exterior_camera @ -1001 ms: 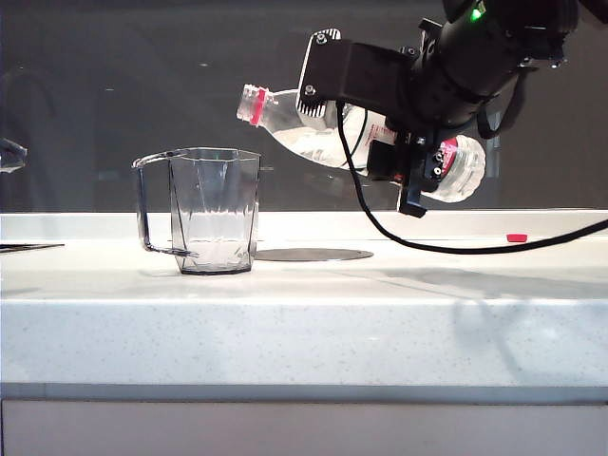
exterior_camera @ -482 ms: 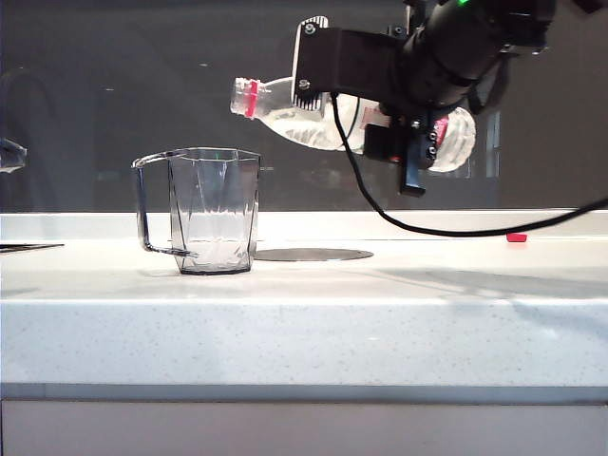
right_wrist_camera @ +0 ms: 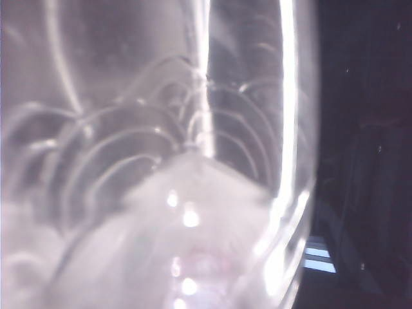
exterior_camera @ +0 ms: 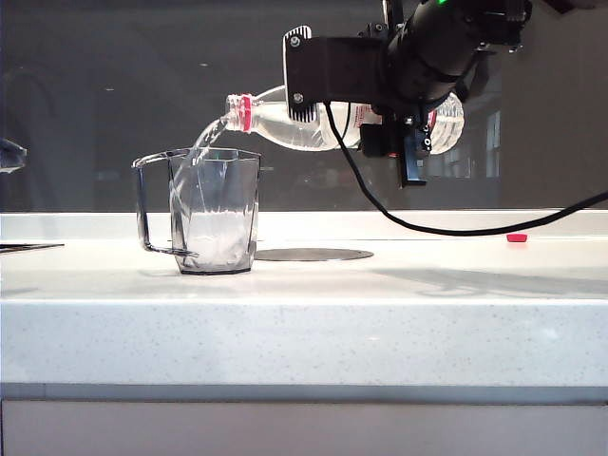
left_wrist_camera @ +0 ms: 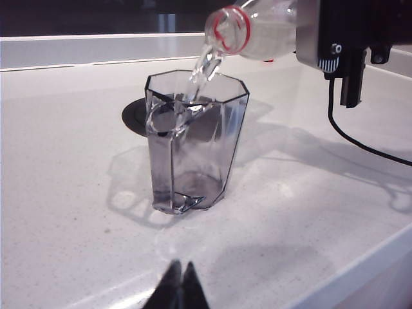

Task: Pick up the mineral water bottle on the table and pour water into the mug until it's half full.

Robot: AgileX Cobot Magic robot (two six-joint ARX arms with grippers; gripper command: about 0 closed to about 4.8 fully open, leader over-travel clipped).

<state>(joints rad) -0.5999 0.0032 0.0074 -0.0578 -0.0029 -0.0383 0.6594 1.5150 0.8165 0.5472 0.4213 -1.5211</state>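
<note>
Exterior view: the white speckled desk [exterior_camera: 304, 323] carries the mug [exterior_camera: 214, 211], standing upright left of a dark round disc [exterior_camera: 313, 255]. Above, the right gripper [exterior_camera: 380, 123] clamps the mineral water bottle [exterior_camera: 285, 122] nearly level, neck tipped over the mug's rim. Water [exterior_camera: 204, 141] streams into the mug. The left gripper [left_wrist_camera: 180, 290], fingertips together, hovers low over the desk before the mug.
</note>
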